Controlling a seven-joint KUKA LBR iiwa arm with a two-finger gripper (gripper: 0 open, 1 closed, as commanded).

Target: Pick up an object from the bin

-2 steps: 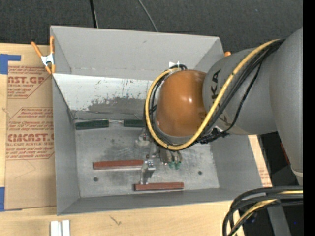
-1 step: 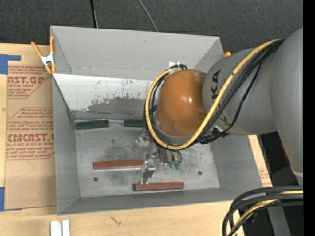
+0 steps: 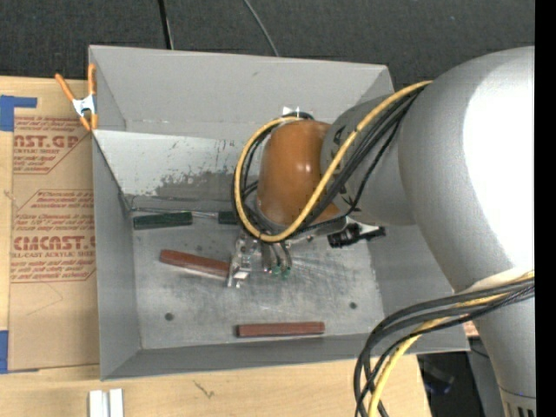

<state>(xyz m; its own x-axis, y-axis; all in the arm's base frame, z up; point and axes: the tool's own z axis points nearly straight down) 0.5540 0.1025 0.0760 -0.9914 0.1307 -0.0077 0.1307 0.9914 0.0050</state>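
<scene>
- The grey metal bin (image 3: pixel 226 85) has a scuffed floor with a few long, thin things lying well apart on it.
- The silver arm (image 3: pixel 469 172) reaches in from the right. Its rounded orange cover (image 3: pixel 291 176), looped with yellow and black cables (image 3: pixel 244 174), hangs over the middle of the bin.
- The tool (image 3: pixel 256 266) is low over the bin floor, just left of centre. From this angle I cannot tell whether it is wide or narrow.
- A reddish-brown flat stick (image 3: pixel 193 262) lies slanted on the left half of the floor. Its right end is just beside the tool's left edge, possibly touching it.
- A second reddish-brown flat bar (image 3: pixel 280 328) lies level near the front wall, apart from the tool.
- A dark green flat bar (image 3: pixel 162 220) lies along the foot of the back wall, at the left.
</scene>
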